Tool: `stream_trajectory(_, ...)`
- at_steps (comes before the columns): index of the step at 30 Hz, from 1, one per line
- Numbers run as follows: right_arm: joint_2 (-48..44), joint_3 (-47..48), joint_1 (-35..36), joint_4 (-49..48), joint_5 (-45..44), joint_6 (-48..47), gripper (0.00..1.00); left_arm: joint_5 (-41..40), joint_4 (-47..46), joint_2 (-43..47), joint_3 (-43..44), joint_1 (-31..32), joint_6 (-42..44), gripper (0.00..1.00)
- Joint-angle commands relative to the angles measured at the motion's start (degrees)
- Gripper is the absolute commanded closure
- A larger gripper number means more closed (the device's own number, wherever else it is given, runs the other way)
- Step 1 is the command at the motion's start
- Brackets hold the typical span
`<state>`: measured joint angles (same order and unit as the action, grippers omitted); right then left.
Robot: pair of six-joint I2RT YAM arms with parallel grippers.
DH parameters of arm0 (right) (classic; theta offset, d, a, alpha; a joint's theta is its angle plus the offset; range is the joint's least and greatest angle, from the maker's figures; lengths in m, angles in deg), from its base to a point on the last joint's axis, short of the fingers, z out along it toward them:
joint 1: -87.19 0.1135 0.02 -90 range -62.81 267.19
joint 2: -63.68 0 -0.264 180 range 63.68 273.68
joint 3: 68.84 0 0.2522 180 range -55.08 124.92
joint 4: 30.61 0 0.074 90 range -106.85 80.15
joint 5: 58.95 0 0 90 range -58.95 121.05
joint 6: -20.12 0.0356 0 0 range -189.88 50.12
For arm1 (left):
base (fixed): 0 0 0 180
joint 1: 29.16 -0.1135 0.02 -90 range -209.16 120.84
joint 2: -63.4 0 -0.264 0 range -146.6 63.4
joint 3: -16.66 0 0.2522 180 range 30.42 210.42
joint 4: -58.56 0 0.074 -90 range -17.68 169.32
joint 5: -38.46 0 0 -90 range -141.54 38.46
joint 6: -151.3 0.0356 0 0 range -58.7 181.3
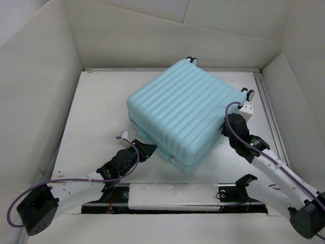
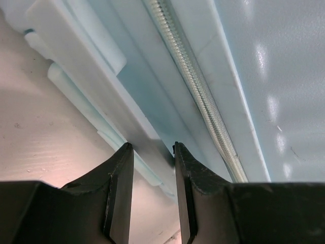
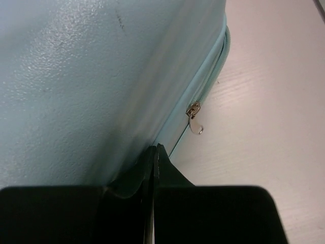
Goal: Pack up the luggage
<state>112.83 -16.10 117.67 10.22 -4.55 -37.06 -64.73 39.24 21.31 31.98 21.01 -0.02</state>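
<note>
I have the luggage [image 1: 180,114] lying flat and closed on the table [image 1: 96,117], ribbed shell up. It fills the space between my two grippers, with its wheels [image 1: 248,93] on the side far from the left one.

My left gripper [image 2: 151,150] sits low at the luggage's near-left side. Its jaws stand a narrow gap apart. A pale ridge on the shell's side runs straight into that gap, but I cannot tell whether the fingers pinch it. The zip [image 2: 203,96] runs ahead and to the right of the fingertips.

My right gripper [image 3: 154,150] is fully closed, fingers pressed flat together with nothing between them. Its tips touch the luggage's lower side wall. The zip pull [image 3: 194,119] hangs just ahead and slightly right of them.
</note>
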Motion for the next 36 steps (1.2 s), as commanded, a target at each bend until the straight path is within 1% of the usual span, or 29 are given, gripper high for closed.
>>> stream_trajectory(1, 8.5, 2.1, -2.0, -24.1, 24.0, -8.8, 1.00, 6.2, -7.7, 2.3, -3.3, 3.3, 3.5, 1.00)
stream_trajectory(3, 15.1, 4.8, -3.3, -28.7, 28.4, -11.5, 1.00, 6.8, -7.7, 1.5, -3.3, 4.1, 3.5, 1.00)
stream_trajectory(4, 17.5, 6.4, -4.6, -30.0, 34.7, -12.8, 1.00, 6.8, -8.6, 1.5, -3.3, 4.1, 3.5, 1.00)
stream_trajectory(5, 20.0, 10.2, -5.2, -31.9, 37.2, -13.6, 1.00, 7.6, -9.2, 0.8, -3.3, 4.1, 3.5, 1.00)
stream_trajectory(6, 25.0, 12.4, -5.3, -31.9, 39.1, -14.6, 1.00, 8.1, -9.9, 0.0, -3.3, 4.1, 3.5, 1.00)
stream_trajectory(7, 27.6, 14.8, -6.0, -31.9, 40.8, -15.4, 1.00, 8.6, -10.5, -0.6, -3.3, 4.6, 3.5, 1.00)
stream_trajectory(8, 30.3, 19.9, -6.7, -31.9, 45.8, -16.1, 1.00, 8.6, -11.3, -1.7, -2.8, 5.5, 3.5, 1.00)
stream_trajectory(9, 35.6, 22.6, -6.7, -31.9, 48.2, -16.1, 1.00, 8.6, -11.3, -2.4, -2.8, 6.2, 3.5, 1.00)
stream_trajectory(11, 40.6, 28.0, -8.5, -31.9, 54.1, -16.1, 1.00, 8.0, -12.3, -4.0, -1.0, 7.8, 3.5, 1.00)
stream_trajectory(12, 44.7, 33.3, -9.3, -30.7, 55.9, -16.1, 1.00, 7.5, -12.8, -6.0, -0.3, 10.3, 3.5, 1.00)
stream_trajectory(15, 48.2, 41.7, -12.1, -28.1, 58.3, -15.5, 1.00, 4.6, -12.8, -9.9, 3.7, 15.5, 4.0, 1.00)
stream_trajectory(18, 48.1, 46.7, -14.0, -25.0, 57.5, -15.5, 1.00, 4.0, -12.8, -11.6, 6.0, 16.4, 4.7, 1.00)
stream_trajectory(20, 45.1, 48.1, -14.6, -21.4, 57.5, -17.1, 0.91, 4.0, -12.8, -11.6, 7.3, 16.4, 4.7, 1.00)
stream_trajectory(21, 43.4, 48.1, -15.4, -19.9, 56.2, -17.7, 0.86, 4.0, -12.3, -10.9, 8.1, 16.4, 6.6, 1.00)
stream_trajectory(22, 41.5, 48.1, -15.4, -18.5, 52.9, -18.2, 0.80, 4.0, -11.1, -8.6, 8.1, 16.4, 6.7, 0.92)
stream_trajectory(23, 37.0, 47.0, -15.4, -16.2, 51.6, -18.9, 0.65, 3.0, -9.4, -6.8, 9.0, 16.4, 7.8, 0.85)
stream_trajectory(24, 34.6, 45.8, -14.8, -15.4, 50.8, -20.8, 0.59, 0.8, -4.4, -4.6, 10.3, 16.4, 8.7, 0.77)
stream_trajectory(25, 31.9, 44.3, -13.4, -14.9, 48.7, -21.6, 0.54, -0.8, -1.7, -2.1, 10.3, 16.4, 9.4, 0.68)
stream_trajectory(26, 29.2, 40.1, -12.4, -14.3, 47.0, -22.3, 0.47, -2.3, 0.9, 3.7, 11.1, 16.4, 10.2, 0.60)
stream_trajectory(27, 23.3, 37.4, -11.2, -14.3, 45.4, -22.3, 0.47, -4.1, 3.5, 6.7, 12.1, 16.4, 10.2, 0.43)
stream_trajectory(28, 20.4, 34.4, -9.0, -14.8, 44.1, -22.3, 0.46, -8.4, 9.5, 9.5, 12.9, 16.4, 11.0, 0.35)
stream_trajectory(29, 17.5, 28.0, -7.8, -15.5, 41.7, -22.3, 0.46, -11.2, 13.2, 14.4, 14.5, 16.4, 11.6, 0.30)
stream_trajectory(30, 12.3, 24.7, -6.7, -17.2, 40.6, -21.7, 0.46, -14.5, 17.2, 16.4, 16.3, 16.4, 12.1, 0.25)
stream_trajectory(31, 9.9, 21.5, -5.0, -17.9, 39.6, -20.2, 0.48, -21.5, 23.4, 18.1, 19.9, 16.4, 12.1, 0.17)
stream_trajectory(32, 8.0, 16.1, -4.3, -17.9, 37.5, -19.4, 0.54, -24.6, 25.5, 19.5, 21.7, 16.4, 12.1, 0.15)
stream_trajectory(33, 6.2, 13.5, -3.7, -18.5, 36.4, -18.5, 0.71, -26.9, 26.7, 21.2, 23.6, 15.8, 13.1, 0.15)
stream_trajectory(34, 3.5, 11.1, -3.2, -19.4, 35.8, -16.9, 0.80, -29.1, 27.4, 21.2, 27.9, 15.8, 15.0, 0.14)
stream_trajectory(35, 2.5, 8.9, -2.1, -19.9, 35.8, -16.4, 0.87, -34.2, 30.9, 20.1, 30.9, 15.8, 15.0, 0.12)
stream_trajectory(36, 1.7, 5.4, -2.1, -20.0, 35.8, -15.9, 0.92, -36.3, 32.9, 16.9, 33.9, 15.8, 15.0, 0.11)
